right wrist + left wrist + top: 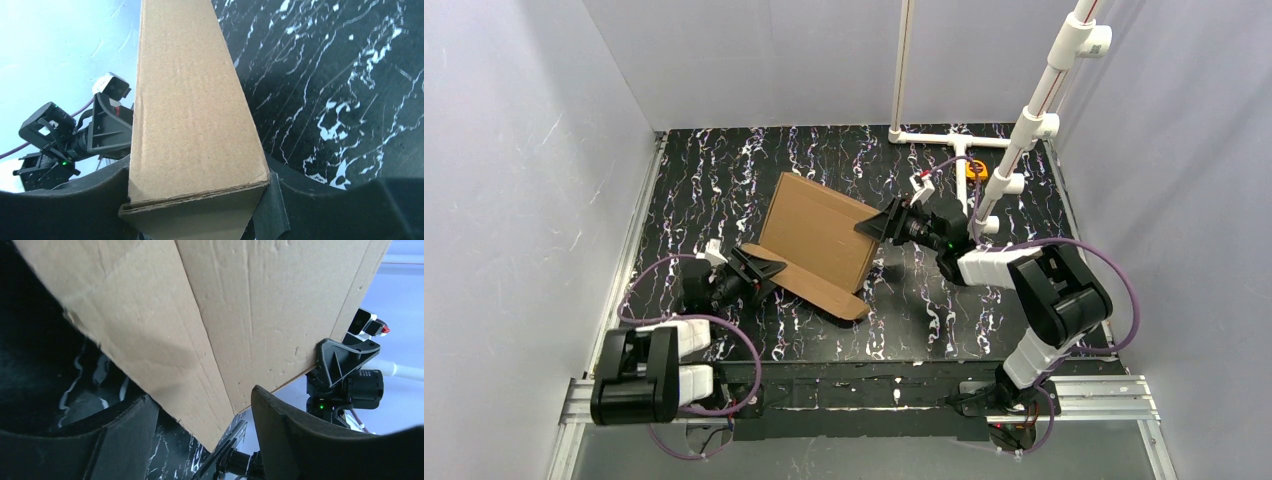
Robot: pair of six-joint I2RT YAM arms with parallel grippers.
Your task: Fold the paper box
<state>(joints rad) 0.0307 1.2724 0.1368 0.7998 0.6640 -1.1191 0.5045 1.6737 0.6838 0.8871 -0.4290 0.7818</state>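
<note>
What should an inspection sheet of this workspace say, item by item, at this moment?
Surface: black table with white streaks.
Job's things: paper box not yet folded; one panel stands tilted, a flap sticks out off the table.
Clutter: small orange object by the far pipe base.
Tools: left tool open at the box's near-left edge; right tool closed on the box's right edge.
Cables: purple cables loop at both arms, off the box.
Surroundings: pale walls; white pipe frame far right.

The box (819, 235) is matt brown corrugated cardboard, faintly ribbed, lightly dented; worktop (724, 170) black with white marbling, slightly glossy; end effector fingers (300, 440) matt black plastic; pipes (902, 70) smooth white plastic; rail (1104, 395) brushed metal.
</note>
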